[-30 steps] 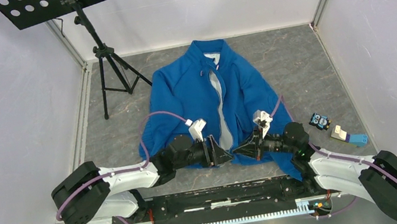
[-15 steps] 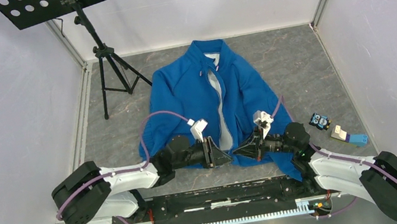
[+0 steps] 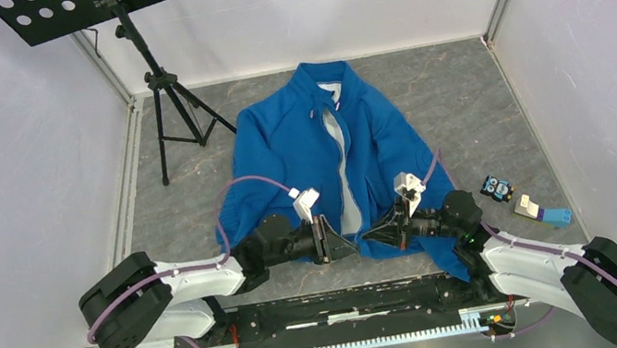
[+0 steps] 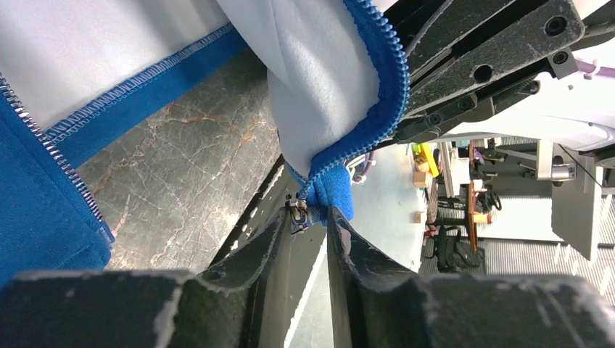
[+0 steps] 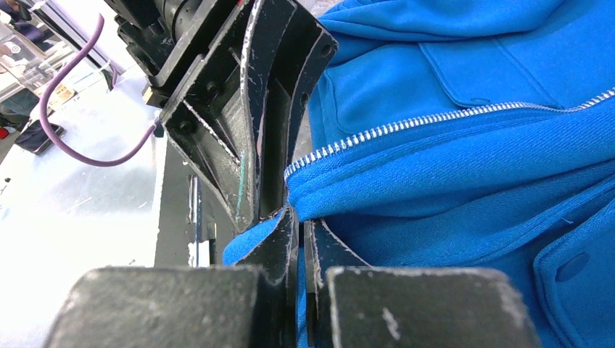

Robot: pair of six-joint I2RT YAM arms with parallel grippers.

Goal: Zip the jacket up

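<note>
At the near edge of the table (image 3: 460,94), the jacket (image 3: 319,144) lies flat on its back, collar far and hem near. Its front is open, showing a strip of white lining (image 3: 346,187). Both arms meet at the middle of the hem.

The right gripper (image 5: 299,217) is clamped on a fold of blue hem fabric just under the end of a row of zipper teeth (image 5: 406,125), holding that corner up off the table. The left gripper (image 4: 310,217) faces it almost tip to tip. Its fingers straddle the small metal slider (image 4: 297,210) and the blue corner tab hanging at the bottom of the lifted teeth. A slim gap shows between the fingers, and I cannot tell whether they bite on anything yet.

The likeliest failure is a bad catch. The slider sits against one fingertip, not centred, so a squeeze may take only fleece or nudge the slider aside. The two claws are also very close, so a small sideways correction could knock them together and jerk the corner out of the right one's hold. The other row of teeth (image 4: 51,152) lies apart on the marble. Unless its end is seated in the slider first, pulling toward the collar would join nothing.
</note>
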